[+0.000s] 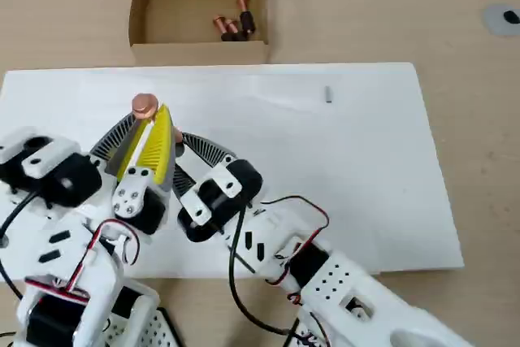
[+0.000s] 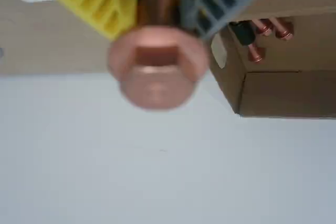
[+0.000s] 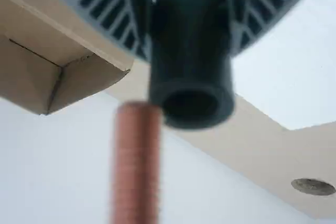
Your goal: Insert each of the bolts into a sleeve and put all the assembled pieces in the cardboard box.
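My left gripper [image 1: 151, 116], with one yellow finger, is shut on a copper bolt [image 1: 145, 106] held above the white board. The bolt's flanged head [image 2: 157, 66] faces the left wrist camera. My right gripper [image 3: 189, 3] is shut on a black sleeve [image 3: 191, 51], its open mouth toward the camera. The bolt's threaded shank [image 3: 135, 166] lies just beside that mouth, outside it. In the high view the right gripper [image 1: 180, 144] sits close against the left one. The cardboard box [image 1: 146, 6] at the far edge holds assembled pieces [image 1: 233, 23], also visible as pieces [image 2: 262, 30].
A white board [image 1: 341, 168] covers the wooden table. A small grey piece [image 1: 328, 94] lies on the board toward the far right. A grey round insert [image 1: 501, 18] sits in the tabletop at the far right. The box wall [image 3: 52, 72] stands near the grippers.
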`<move>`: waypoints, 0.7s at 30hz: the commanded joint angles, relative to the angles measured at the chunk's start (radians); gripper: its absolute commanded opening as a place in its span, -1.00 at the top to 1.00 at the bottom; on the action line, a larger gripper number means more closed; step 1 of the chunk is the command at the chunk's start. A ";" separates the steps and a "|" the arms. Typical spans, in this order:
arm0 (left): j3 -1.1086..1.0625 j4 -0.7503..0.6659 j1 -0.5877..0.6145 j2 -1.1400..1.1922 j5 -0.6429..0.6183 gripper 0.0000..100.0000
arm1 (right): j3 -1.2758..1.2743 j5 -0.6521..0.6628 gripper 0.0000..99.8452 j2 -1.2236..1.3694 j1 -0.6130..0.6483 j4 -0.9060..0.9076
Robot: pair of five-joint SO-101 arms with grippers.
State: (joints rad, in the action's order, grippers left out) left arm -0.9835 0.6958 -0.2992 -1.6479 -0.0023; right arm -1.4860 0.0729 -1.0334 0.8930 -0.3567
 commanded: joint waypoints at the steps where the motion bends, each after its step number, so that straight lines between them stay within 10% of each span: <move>1: 0.063 -0.028 -0.011 0.004 0.032 0.95 | -0.004 -0.008 0.98 -0.033 -0.019 -0.092; 21: 0.063 0.055 -0.037 0.002 0.061 0.95 | -0.070 -0.084 0.98 -0.033 -0.067 -0.130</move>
State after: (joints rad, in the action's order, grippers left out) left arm -0.9712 0.7434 -0.3176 -1.6464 0.0667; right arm -1.5673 0.0330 -1.0365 0.8638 -0.4595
